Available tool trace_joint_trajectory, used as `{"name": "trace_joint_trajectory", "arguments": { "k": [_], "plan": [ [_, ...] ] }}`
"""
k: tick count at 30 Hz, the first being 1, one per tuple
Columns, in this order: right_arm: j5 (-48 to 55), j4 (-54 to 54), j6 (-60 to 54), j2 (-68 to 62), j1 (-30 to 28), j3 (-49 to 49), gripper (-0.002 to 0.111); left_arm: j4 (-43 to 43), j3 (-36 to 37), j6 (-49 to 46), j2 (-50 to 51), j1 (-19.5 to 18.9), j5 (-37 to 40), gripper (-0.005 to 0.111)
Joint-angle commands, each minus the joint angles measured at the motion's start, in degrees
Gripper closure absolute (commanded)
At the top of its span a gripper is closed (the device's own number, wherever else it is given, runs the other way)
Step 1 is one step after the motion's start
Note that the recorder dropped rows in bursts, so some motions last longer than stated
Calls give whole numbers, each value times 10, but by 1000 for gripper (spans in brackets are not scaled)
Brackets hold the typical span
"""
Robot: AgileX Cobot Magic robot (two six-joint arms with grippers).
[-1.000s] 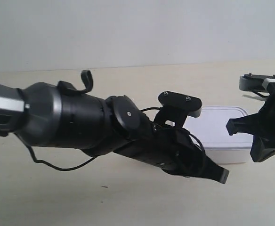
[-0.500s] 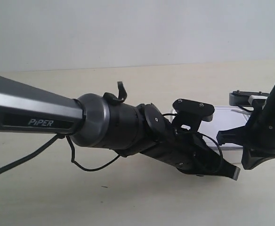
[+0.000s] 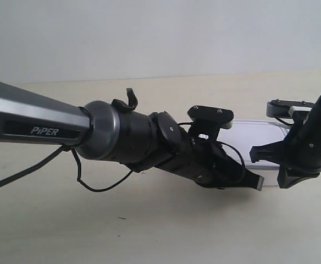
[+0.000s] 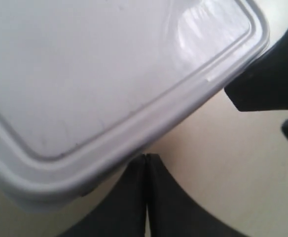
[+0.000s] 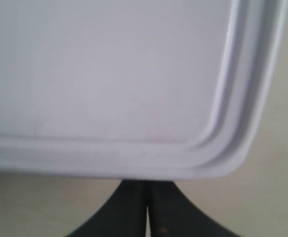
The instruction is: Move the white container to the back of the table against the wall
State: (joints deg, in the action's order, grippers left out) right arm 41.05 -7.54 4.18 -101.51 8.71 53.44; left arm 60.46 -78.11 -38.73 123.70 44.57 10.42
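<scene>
- Exterior view: shows one white container [image 3: 256,137] flat on the table [image 3: 149,231], lid on, with a band of bare tabletop between it and the wall [image 3: 149,33] (so not against it).
- Counts two arms and two grippers: the gripper at the exterior view's left [image 3: 251,180] sits low at the container's near side, and the gripper at the exterior view's right [image 3: 270,165] is at that same side, just beside the first.
- Cannot tell from here how either pair of jaws stands (black on black).
- Left wrist view: shows the left gripper [image 4: 146,197] with two fingers pressed together on nothing, their tips just under the overhanging lid rim along one edge.
- Right wrist view: shows the right gripper [image 5: 146,207], its two fingers likewise closed with nothing between them. Hides their tips below the lid rim, near one rounded corner.
</scene>
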Motion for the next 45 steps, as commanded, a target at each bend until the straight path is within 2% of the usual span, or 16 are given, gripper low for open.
{"name": "trace_joint_trajectory", "arguments": {
  "k": [1,12,24,32,36,40,45],
  "plan": [
    [-37,6,3,1,-4,0,108,-3,-2,-2,0,-1,-43,107],
    [-115,6,4,-20,-4,1,108,-3,-23,-2,31,-1,-89,107],
    [-287,6,4,-72,-4,1,108,-36,-66,-15,53,-18,-159,107],
    [-391,4,1,-93,-4,1,108,-59,-115,-15,102,-45,-161,107],
    [-439,4,1,-105,-4,1,108,-74,-142,-18,126,-47,-163,107],
    [-486,4,0,-136,-4,18,108,-92,-195,-32,160,-48,-167,107],
    [-535,4,0,-171,-4,54,108,-92,-251,-35,197,-72,-153,107]
  ]
}}
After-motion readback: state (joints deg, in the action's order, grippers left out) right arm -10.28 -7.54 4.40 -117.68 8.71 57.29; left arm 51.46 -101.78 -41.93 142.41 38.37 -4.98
